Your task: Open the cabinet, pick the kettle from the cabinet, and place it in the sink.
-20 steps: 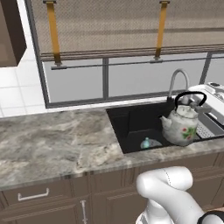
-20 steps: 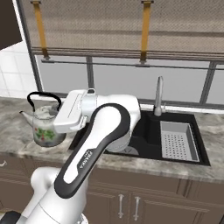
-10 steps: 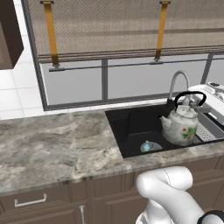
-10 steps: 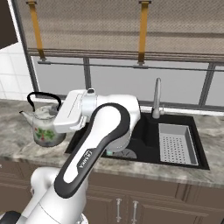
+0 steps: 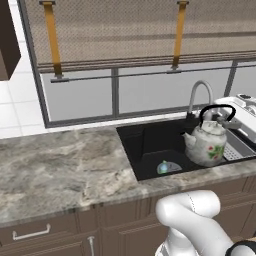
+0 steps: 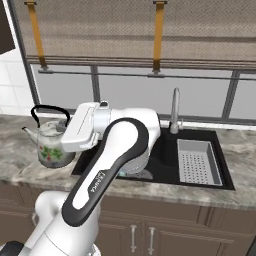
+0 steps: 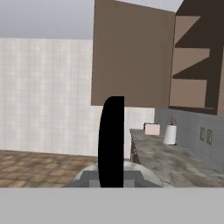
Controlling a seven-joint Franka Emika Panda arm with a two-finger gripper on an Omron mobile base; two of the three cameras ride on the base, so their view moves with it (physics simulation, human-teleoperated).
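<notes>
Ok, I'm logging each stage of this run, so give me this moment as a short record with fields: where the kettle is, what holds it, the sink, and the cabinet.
kettle: white, flower-marked kettle, hanging upright in front of the counter, not yet set down
held by: gripper, jaws shut on the kettle's thin black handle
sink: black basin with a silver gooseneck tap; grey strainer tray in its right part
cabinet: door swung open, shelves showing
counter: grey marble top beside the sink
</notes>
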